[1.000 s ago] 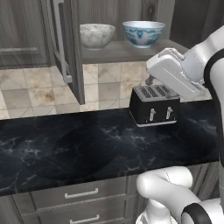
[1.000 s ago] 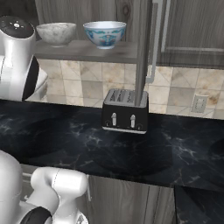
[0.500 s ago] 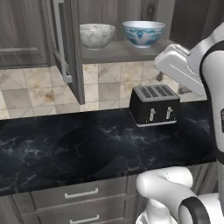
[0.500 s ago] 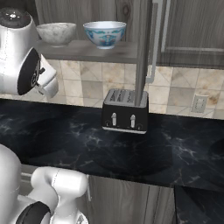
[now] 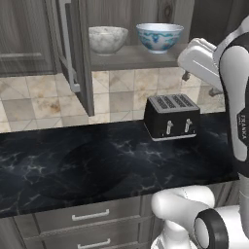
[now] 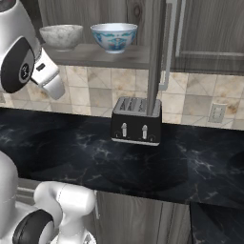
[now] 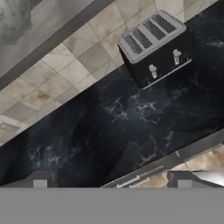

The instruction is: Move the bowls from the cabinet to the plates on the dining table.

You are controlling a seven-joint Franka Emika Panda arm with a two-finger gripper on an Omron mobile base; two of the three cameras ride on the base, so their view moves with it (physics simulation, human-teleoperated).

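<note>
- The white arm has swung up and rightward over the last second; its forearm now sits higher, beside the shelf edge rather than over the black four-slot toaster (image 5: 172, 115).
- The tool (image 7: 109, 183) has its jaws spread wide and holds nothing; its grey tips look down on the black marble counter (image 5: 87, 165).
- The marbled whitish-grey round bowl (image 5: 107, 39) and the white bowl with blue-teal pattern (image 5: 159, 36) stand side by side, apart, on the shelf of the dark wood-grain cabinet (image 5: 73, 58), door open.
- To my eye the arm is lifting toward the shelf — neither bowl is taken yet, so the task is barely begun.
</note>
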